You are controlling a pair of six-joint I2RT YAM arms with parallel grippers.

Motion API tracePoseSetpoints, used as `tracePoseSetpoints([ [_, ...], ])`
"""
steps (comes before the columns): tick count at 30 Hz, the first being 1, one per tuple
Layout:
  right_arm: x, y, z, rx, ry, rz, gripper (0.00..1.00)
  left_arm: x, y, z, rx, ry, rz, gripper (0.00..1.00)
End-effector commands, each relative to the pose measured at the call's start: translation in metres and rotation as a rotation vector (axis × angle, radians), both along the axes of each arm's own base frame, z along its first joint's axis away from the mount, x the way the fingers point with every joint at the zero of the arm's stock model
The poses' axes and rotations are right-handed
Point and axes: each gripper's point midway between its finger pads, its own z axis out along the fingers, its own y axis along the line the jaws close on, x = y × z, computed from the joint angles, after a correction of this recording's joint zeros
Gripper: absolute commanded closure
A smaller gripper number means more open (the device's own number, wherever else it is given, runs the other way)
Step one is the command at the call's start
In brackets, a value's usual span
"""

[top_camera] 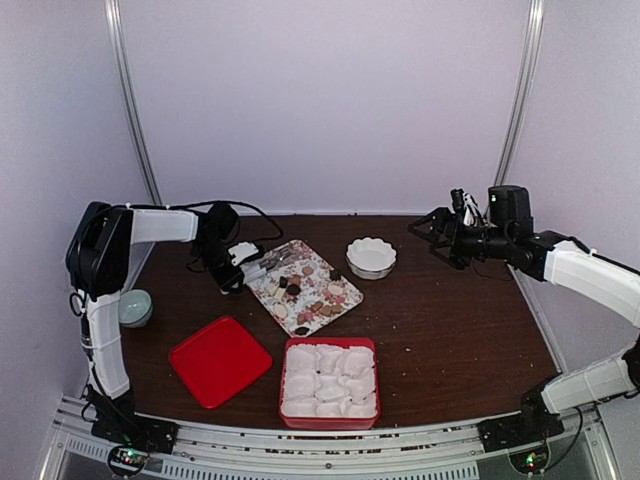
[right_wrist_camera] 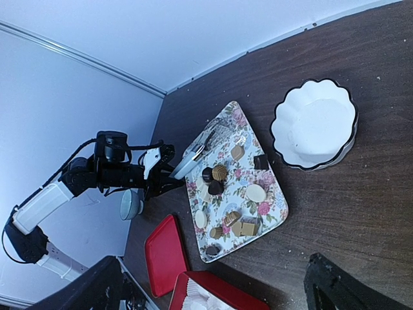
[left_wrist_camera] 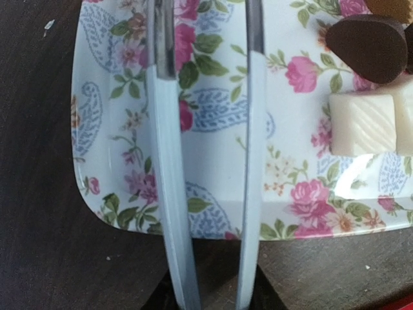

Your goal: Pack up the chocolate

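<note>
Several chocolate pieces [top_camera: 312, 295], dark brown, tan and pale, lie on the flower-print tray [top_camera: 268, 292]. My left gripper [top_camera: 252, 264] is low over the tray's far-left corner. In the left wrist view its pale fingers [left_wrist_camera: 164, 161] stand partly closed over the tray [left_wrist_camera: 213, 161]. A dark piece [left_wrist_camera: 368, 45] and white squarish pieces [left_wrist_camera: 362, 123] lie to their right. My right gripper [top_camera: 432, 238] is open, empty and raised at the far right. Its view shows the chocolates [right_wrist_camera: 219, 187] on the tray [right_wrist_camera: 274, 210] from afar.
A red box [top_camera: 330, 382] lined with white paper cups stands at the front centre. Its red lid [top_camera: 220, 360] lies to the left. A white fluted bowl [top_camera: 370, 257] sits right of the tray. A small teal bowl [top_camera: 135, 307] sits at the left edge.
</note>
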Motion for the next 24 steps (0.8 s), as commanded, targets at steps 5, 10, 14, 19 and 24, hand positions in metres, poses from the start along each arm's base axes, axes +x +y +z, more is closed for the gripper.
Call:
tracePoseSetpoints([
  [5, 0.002, 0.001, 0.016, 0.007, -0.055, 0.021, 0.00, 0.010, -0.009, 0.062, -0.086, -0.108, 0.009, 0.84],
  [10, 0.004, 0.001, 0.021, 0.003, -0.072, 0.020, 0.00, 0.008, -0.021, 0.106, -0.189, -0.153, 0.008, 0.85],
  [14, 0.013, 0.000, 0.026, 0.024, -0.065, -0.019, 0.00, 0.009, -0.032, 0.150, -0.287, -0.214, 0.031, 0.87],
  [19, 0.039, 0.001, 0.049, 0.150, -0.060, -0.152, 0.00, 0.006, -0.052, 0.204, -0.392, -0.311, 0.045, 0.88],
  [24, 0.060, 0.027, 0.067, 0.209, -0.028, -0.222, 0.00, -0.006, -0.097, 0.252, -0.475, -0.380, 0.013, 0.88],
])
